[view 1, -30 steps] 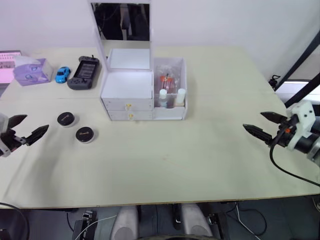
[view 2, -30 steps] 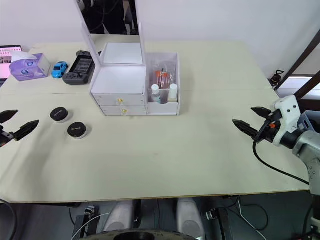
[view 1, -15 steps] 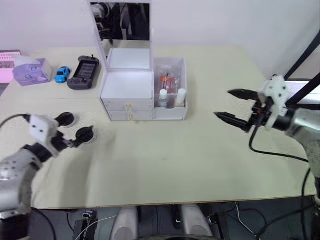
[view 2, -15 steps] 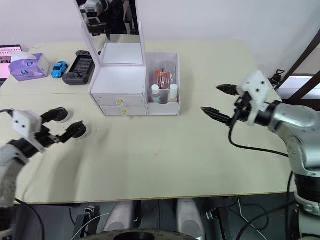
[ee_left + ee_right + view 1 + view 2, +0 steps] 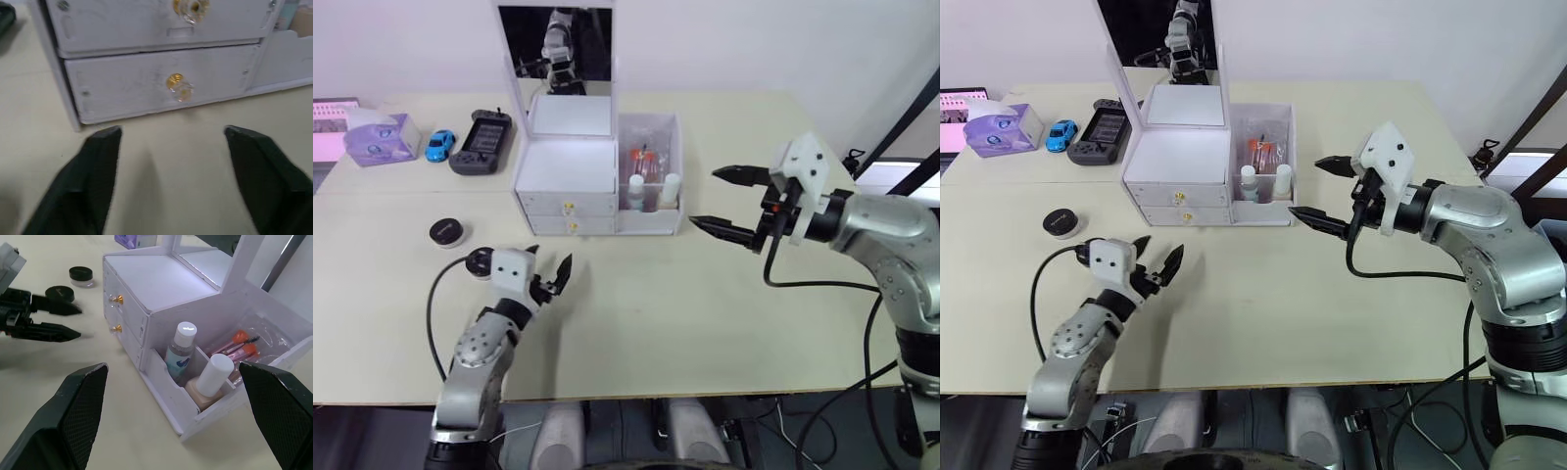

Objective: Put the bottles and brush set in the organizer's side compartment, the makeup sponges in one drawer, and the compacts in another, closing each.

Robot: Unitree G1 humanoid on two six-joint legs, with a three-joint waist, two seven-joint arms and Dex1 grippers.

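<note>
The white organizer (image 5: 597, 176) stands at the far middle of the table (image 5: 636, 323), its mirrored lid upright and both drawers shut. Its side compartment (image 5: 230, 382), on the right, already holds two bottles (image 5: 180, 350) and the brush set (image 5: 242, 345) in clear wrapping. Two round black compacts lie left of the organizer: one compact (image 5: 446, 231) sits well apart on the left, the other compact (image 5: 480, 261) just beside the left arm. The left gripper (image 5: 1157, 265) hovers low over the table with its fingers spread wide, pointed at the lower drawer, whose small gold knob (image 5: 177, 83) lies straight ahead between the fingers. The right gripper (image 5: 722, 201) hangs just right of the organizer, fingers also parted and holding nothing. The knob is likely the only place to take hold of the drawer; it looks tiny, rounded and glossy, so the fingers could slip off unless they close squarely on it. The organizer appears to be thin, light plastic, so a pull on the drawer may drag the whole box forward, and the right gripper is well placed to steady it. The compacts look hard, smooth and light, best pinched across their round rims. No makeup sponges are visible on the table.
</note>
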